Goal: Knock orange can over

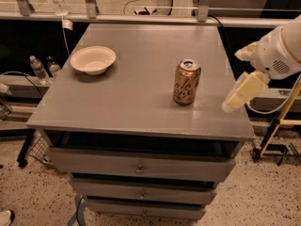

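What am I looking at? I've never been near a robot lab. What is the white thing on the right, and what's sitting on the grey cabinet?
There is a single picture, taken from above and in front of a grey metal drawer cabinet; where the camera is mounted isn't known. The white rounded shape at the right is the robot's arm. Its cream-coloured gripper, the part that does the handling, hangs at the cabinet's right edge. On the top stand a shiny copper-orange drink can, upright, and a shallow cream bowl at the far left. The gripper is to the can's right, not touching it, and nothing shows in its grasp.
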Available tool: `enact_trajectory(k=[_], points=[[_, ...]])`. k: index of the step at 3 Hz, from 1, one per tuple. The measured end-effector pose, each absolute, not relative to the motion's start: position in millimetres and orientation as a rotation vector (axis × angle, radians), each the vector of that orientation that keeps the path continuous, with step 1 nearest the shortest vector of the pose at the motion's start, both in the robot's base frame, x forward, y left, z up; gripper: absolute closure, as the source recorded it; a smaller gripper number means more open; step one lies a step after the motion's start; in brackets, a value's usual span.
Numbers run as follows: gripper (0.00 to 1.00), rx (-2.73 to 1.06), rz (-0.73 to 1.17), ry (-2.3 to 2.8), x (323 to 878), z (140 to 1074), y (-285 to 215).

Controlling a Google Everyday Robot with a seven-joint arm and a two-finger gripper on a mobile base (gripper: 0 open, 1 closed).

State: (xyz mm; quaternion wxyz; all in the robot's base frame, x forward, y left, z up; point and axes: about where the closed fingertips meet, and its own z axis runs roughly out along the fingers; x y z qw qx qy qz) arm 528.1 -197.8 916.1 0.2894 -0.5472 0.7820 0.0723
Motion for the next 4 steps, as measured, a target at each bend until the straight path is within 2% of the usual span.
enact_trajectory(k=[2,4], points=[[0.00,-1.380,0.376,1.905,573,913,-170],[0.00,-1.378,0.553,1.832,585,907,-141]])
